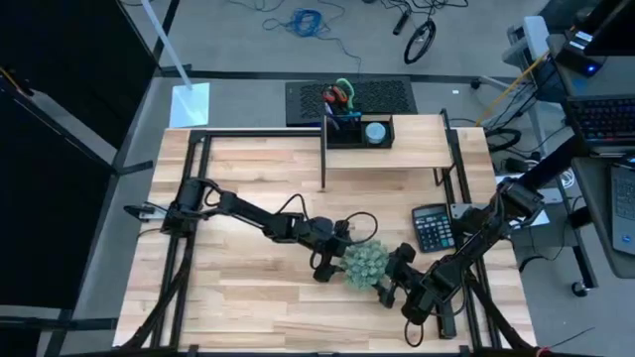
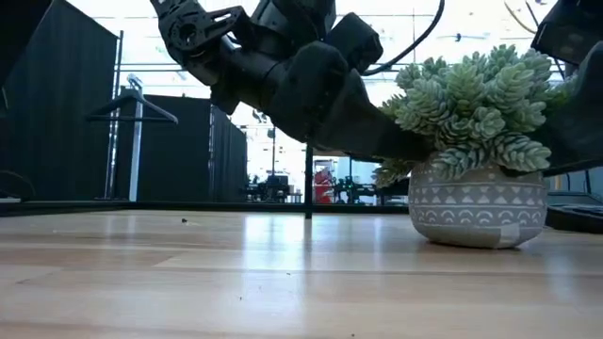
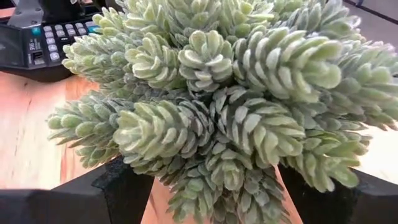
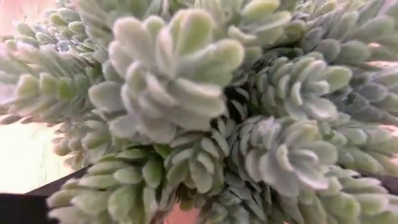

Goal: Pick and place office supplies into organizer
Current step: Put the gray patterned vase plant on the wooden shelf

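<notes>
Both tools sit at the near middle of the tabletop, one on each side of the green plant. The left tool has its fingers spread wide around the leaves. The right tool has its fingers spread too. The organizer is far away, up on the wooden shelf at the back. The scissors stand in it and the round disc lies in it. I think both arms must reach back, and neither is clearly nearer.
</notes>
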You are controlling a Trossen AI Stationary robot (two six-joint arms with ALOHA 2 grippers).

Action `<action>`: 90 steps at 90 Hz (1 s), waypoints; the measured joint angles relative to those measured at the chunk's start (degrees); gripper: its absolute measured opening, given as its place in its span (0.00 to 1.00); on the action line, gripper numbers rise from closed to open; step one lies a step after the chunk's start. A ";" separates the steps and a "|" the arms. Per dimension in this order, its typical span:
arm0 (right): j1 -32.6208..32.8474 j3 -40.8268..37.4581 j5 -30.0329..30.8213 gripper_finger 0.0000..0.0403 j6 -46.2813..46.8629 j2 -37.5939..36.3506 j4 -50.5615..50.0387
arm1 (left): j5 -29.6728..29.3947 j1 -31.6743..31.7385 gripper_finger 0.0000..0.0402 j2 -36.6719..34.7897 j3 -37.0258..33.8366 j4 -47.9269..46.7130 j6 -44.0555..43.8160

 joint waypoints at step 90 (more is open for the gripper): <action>-0.59 -0.31 1.71 0.96 0.02 0.17 -0.79 | -9.26 -0.42 0.77 0.15 0.37 1.68 -5.27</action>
